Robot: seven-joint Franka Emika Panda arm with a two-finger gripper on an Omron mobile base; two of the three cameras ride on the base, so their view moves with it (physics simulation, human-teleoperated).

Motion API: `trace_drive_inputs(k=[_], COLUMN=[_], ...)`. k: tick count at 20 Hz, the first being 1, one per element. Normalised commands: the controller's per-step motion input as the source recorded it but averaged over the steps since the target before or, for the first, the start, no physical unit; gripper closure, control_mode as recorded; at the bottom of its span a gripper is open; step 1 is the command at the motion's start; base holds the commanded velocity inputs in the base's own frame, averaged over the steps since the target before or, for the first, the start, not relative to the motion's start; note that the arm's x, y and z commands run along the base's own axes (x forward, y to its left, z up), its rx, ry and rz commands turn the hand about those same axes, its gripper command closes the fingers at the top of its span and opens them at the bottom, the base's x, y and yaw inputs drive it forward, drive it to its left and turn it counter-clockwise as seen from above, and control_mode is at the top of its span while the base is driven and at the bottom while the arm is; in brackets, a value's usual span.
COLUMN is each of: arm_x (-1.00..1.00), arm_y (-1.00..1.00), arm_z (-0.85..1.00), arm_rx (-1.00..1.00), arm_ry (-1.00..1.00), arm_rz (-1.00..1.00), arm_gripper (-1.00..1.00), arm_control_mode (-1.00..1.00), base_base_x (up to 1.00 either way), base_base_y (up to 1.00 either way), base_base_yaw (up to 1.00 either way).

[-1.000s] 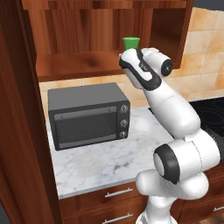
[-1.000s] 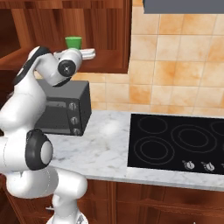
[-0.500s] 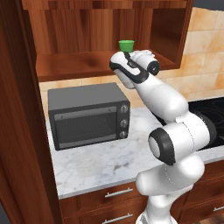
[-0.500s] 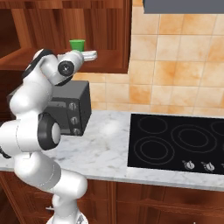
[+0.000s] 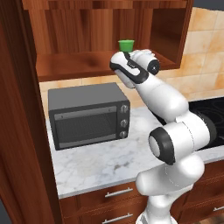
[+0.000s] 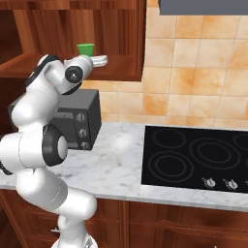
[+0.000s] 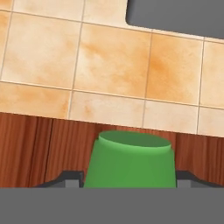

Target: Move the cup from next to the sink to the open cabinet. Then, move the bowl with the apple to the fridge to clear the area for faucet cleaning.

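At the front edge of the open cabinet (image 5: 87,61) shelf, one green cup (image 5: 126,45) is standing upright between the gripper (image 6: 97,59) fingers — in the hand view the cup (image 7: 130,159) is sitting squarely between the two dark fingertips (image 7: 70,180), one at its nine o'clock and one at its three o'clock, each right against its wall. The jaws are closing on the cup rather than hanging spread. Whether the cup's base is resting on the shelf or hanging just above it, I cannot tell.

Below the shelf, at six o'clock from the cup, one dark grey toaster oven (image 5: 87,116) is sitting on the marble counter (image 5: 100,164), showing three knobs in a column down its right side. At three o'clock along the counter, one black cooktop (image 6: 196,160) is lying flush — three ring burners are showing fully and two small knobs near its front edge. Orange wall tiles (image 6: 193,77) are running behind it.
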Motion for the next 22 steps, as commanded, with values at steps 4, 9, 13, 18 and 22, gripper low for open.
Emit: trace_drive_inputs(k=[4, 9, 13, 18, 22], arm_x=[-0.11, -0.23, -0.55, -0.90, -1.00], arm_y=[0.00, 0.00, 0.00, 0.00, 0.00], arm_z=[0.05, 0.41, 0.29, 0.36, 0.50], arm_rx=[0.00, 0.01, 0.03, 0.09, 0.15], arm_ry=[0.00, 0.00, 0.01, 0.05, 0.04], arm_rz=[0.00, -0.08, -0.11, -0.16, -0.22], arm_gripper=[-1.00, -1.00, -1.00, -1.00, -1.00], arm_control_mode=[-1.00, -1.00, -1.00, -1.00, -1.00], base_base_x=[0.00, 0.00, 0.00, 0.00, 0.00], base_base_y=[0.00, 0.00, 0.00, 0.00, 0.00], base_base_yaw=[0.00, 0.00, 0.00, 0.00, 0.00])
